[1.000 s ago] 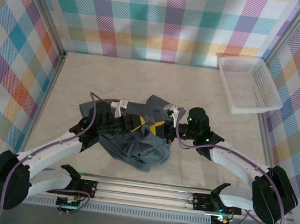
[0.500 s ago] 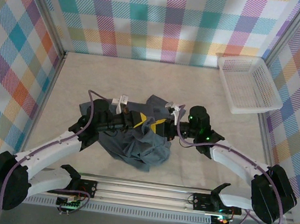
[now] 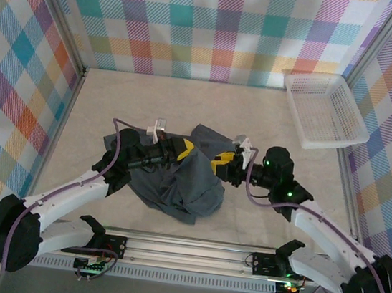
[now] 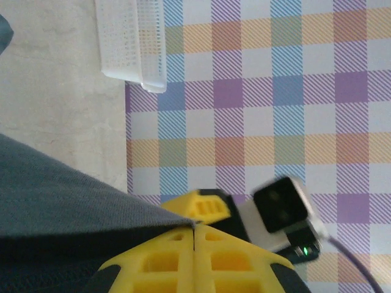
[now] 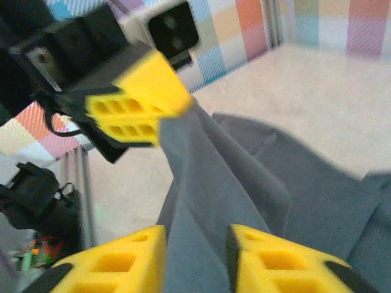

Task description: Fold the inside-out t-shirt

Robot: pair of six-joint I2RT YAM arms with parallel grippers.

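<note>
You are handling a soft, light, limp garment. The inside-out t-shirt (image 3: pixel 187 185) is offering no stiffness of its own, so any part you are not supporting is likely sagging and dragging on the table (image 3: pixel 151 101). The cotton is probably not slipping under a firm pinch, and it is not fragile. You are best taking hold at an edge or corner, such as a hem or shoulder, not at a bunched middle fold.

The left gripper (image 3: pixel 185 148) is clamping a raised ridge of the cloth, jaws together. The right gripper (image 3: pixel 216 165) is standing with its jaws apart at the shirt's right side, with cloth lying in the gap but not pinched.

The shirt is lying crumpled in a heap at the middle of the table, toward the near edge, well apart from the white basket (image 3: pixel 327 109) at the far right. It is showing plain dark slate-grey and wrinkled. Its sleeves and collar are not distinguishable.
</note>
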